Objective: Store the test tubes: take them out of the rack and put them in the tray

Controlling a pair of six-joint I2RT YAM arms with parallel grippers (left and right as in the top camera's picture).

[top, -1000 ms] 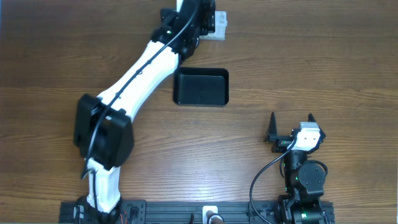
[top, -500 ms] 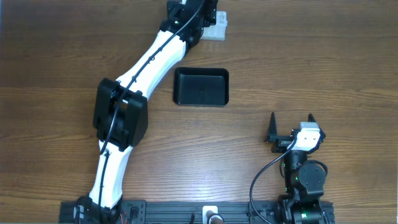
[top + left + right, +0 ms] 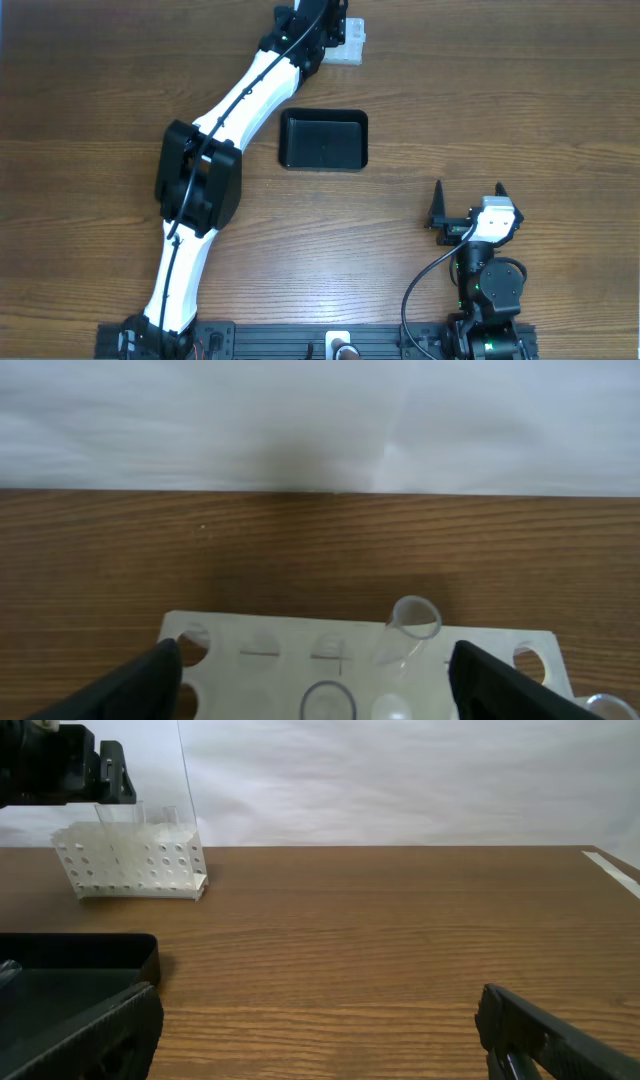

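Getting ready to pick a tube (image 3: 415,622) from the rack (image 3: 262,638).
Hovering left gripper (image 3: 312,660) wide open above; needing to center on the tube, squeeze softly, lift straight up.

The place looks like a robotics lab bench, set up for trials. Two robot arms, the left arm (image 3: 250,85) and the right arm (image 3: 487,285), stand on a black rail (image 3: 270,338) at the edge of a wood-grain table (image 3: 540,120). A plain white sheet (image 3: 400,780) closes the back. On the table are a white perforated rack (image 3: 130,862) with several clear test tubes (image 3: 412,625) and a black tray (image 3: 323,140).
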